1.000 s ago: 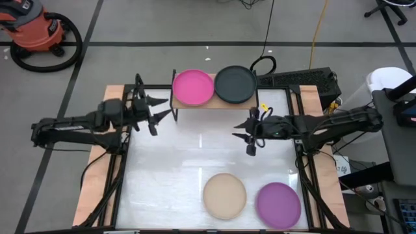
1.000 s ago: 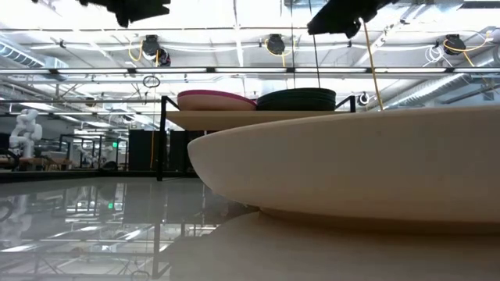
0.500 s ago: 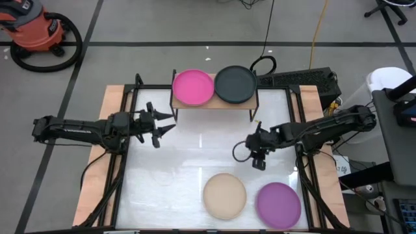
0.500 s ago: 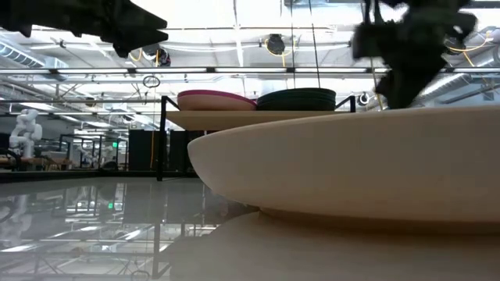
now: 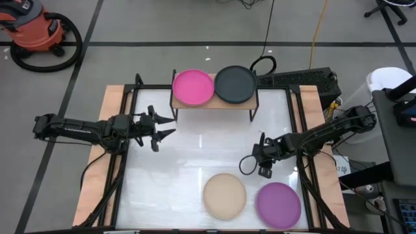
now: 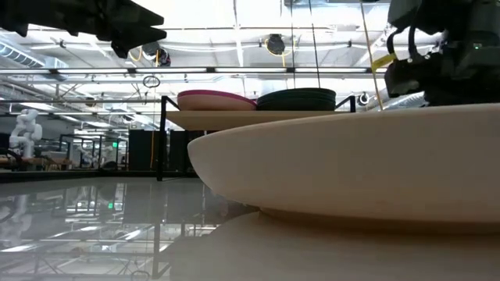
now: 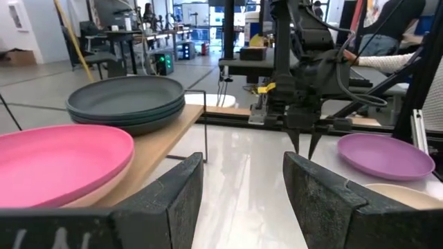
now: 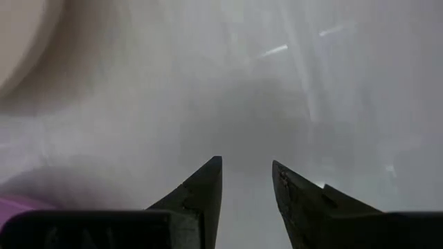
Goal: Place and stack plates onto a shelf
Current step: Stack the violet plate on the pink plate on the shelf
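You see grey floor (image 5: 162, 26) with dark tape lines around table; orange shop vacuum (image 5: 36, 29) at 10 o'clock; ceiling lights (image 6: 273, 43) overhead.

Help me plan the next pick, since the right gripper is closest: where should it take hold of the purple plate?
Probably by the rim. The purple plate lies flat on the table, so only its raised edge gives the fingers something to pinch. The right gripper hangs open just off the rim's shelf-facing side, clear of the beige plate, so coming down there looks shortest.
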